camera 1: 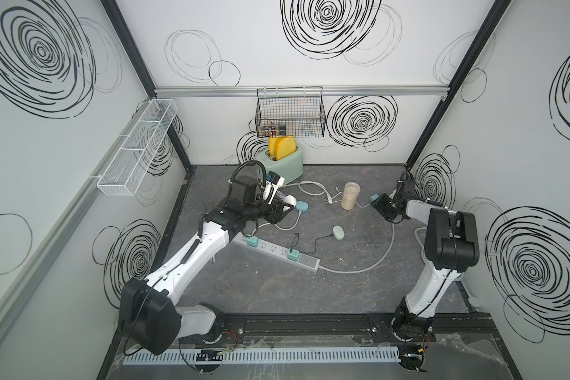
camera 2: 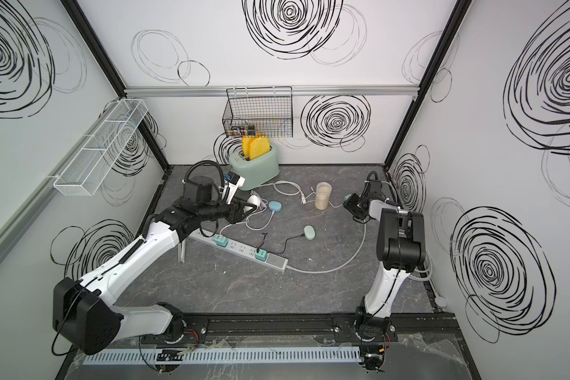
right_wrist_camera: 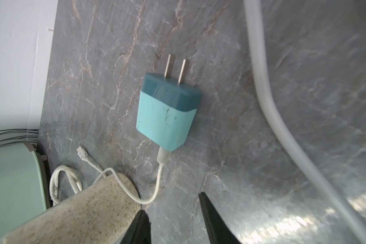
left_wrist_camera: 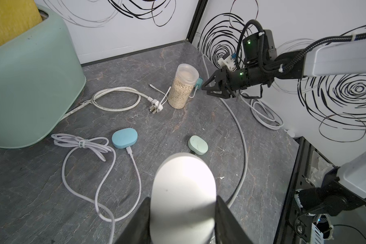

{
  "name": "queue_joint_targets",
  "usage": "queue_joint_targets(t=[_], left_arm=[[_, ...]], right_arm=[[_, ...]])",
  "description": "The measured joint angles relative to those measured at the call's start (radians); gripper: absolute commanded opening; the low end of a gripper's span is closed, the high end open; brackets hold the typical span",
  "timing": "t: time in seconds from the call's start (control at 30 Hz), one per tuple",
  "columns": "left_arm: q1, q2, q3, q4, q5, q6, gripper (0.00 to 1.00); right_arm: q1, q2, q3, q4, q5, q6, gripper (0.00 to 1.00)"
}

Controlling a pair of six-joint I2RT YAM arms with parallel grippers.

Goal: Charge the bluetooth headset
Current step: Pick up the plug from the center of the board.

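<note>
The left tool (left_wrist_camera: pixel 183 211) is gripping the white oval headset case (left_wrist_camera: pixel 184 179) by its two sides and is holding it above the bench (left_wrist_camera: pixel 178 118). The long axis of the case is running along the fingers, and its rounded end is pointing forward, away from the wrist. The left arm is reaching forward from its base with the forearm almost level, and the tool is hanging just in front of the toaster (camera 1: pixel 290 167). The teal charger (right_wrist_camera: pixel 167 114) is lying flat on the bench near the grain jar (camera 1: pixel 350 196). Its two metal pins are pointing away from the right tool (right_wrist_camera: pixel 172 202), and the end with the white cable (right_wrist_camera: pixel 160 179) is facing that tool. The right arm is bending at the elbow and tilting down over the charger. Its jaws are standing apart with nothing between them.
</note>
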Motion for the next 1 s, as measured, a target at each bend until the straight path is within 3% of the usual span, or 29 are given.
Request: queue_joint_targets(t=[0.77, 1.0], left_arm=[[-0.004, 0.0, -0.007, 0.0, -0.004, 0.0, 0.32], [-0.004, 0.0, -0.008, 0.0, -0.004, 0.0, 0.32]], right_arm=[[0.059, 0.149, 0.134, 0.026, 0.102, 0.07, 0.28], [0.063, 0.154, 0.136, 0.028, 0.122, 0.067, 0.06]])
